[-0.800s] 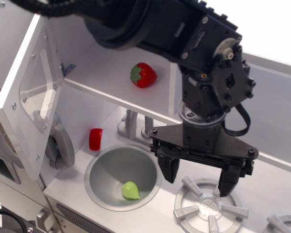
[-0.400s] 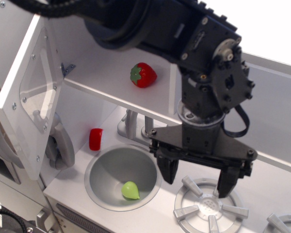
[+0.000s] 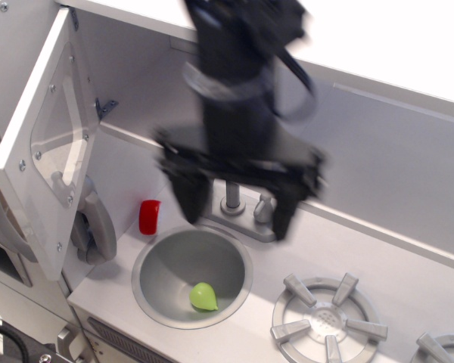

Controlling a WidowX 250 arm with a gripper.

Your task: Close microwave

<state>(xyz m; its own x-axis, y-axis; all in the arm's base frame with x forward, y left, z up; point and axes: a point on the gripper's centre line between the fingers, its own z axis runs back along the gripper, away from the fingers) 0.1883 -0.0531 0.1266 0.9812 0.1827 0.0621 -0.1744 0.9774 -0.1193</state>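
Observation:
The microwave (image 3: 136,68) is a white compartment at the upper left of the toy kitchen. Its white door (image 3: 41,147) with a clear window stands swung wide open to the left. My gripper (image 3: 238,204) is black and motion-blurred, with its two fingers spread apart and nothing between them. It hangs in front of the microwave's shelf, above the sink, to the right of the open door and not touching it. The arm hides the inside of the compartment.
A round grey sink (image 3: 191,276) holds a green pear-shaped toy (image 3: 203,296). A red object (image 3: 149,217) stands left of the sink. A grey tap (image 3: 242,204) is behind the sink. A grey stove burner (image 3: 329,321) lies at the lower right.
My gripper has swung fast to the left and up, from above the burner to in front of the microwave shelf. It now hides the strawberry. The door has not moved.

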